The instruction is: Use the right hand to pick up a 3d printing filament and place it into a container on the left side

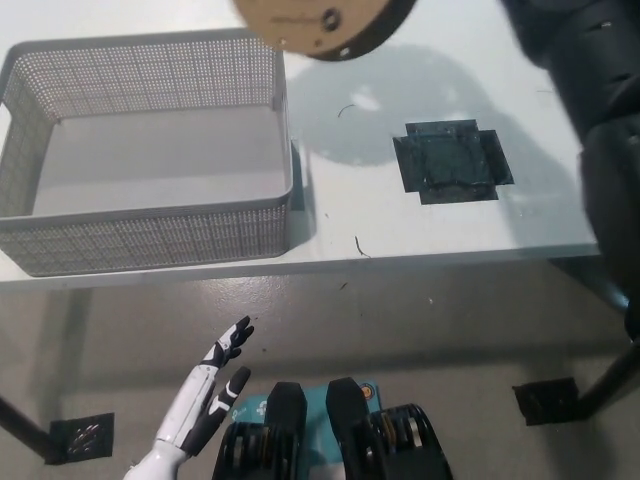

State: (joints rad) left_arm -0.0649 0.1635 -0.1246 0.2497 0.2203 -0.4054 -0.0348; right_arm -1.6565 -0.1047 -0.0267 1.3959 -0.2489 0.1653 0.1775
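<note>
White and matte, the tabletop [440, 235] is carrying everything here, its front edge running just below the container. The container [150, 235], a pale grey rectangular basket of perforated plastic with rounded corners and a smooth, bare floor, is standing on the tabletop's left part. The right arm [590, 120], black and bulky, is reaching in from well to the right of the container toward the top of the view; its hand is lying beyond the frame, but it is evidently holding the spool of filament. The 3d printing filament [320, 25], of which only the lower arc of a flat, round, cardboard-brown spool flange with small punched holes is showing, is hanging clear of the tabletop just above the container's far right corner, casting a soft shadow to the container's right. A dark square patch of tape [452, 160] is lying flat to the right of the container. The white left hand [205, 395] is resting below the container, off the tabletop, fingers spread and holding nothing.

The step appears to be the carry toward the container; next, the spool is needing to travel further left over the opening, then descend before release.
</note>
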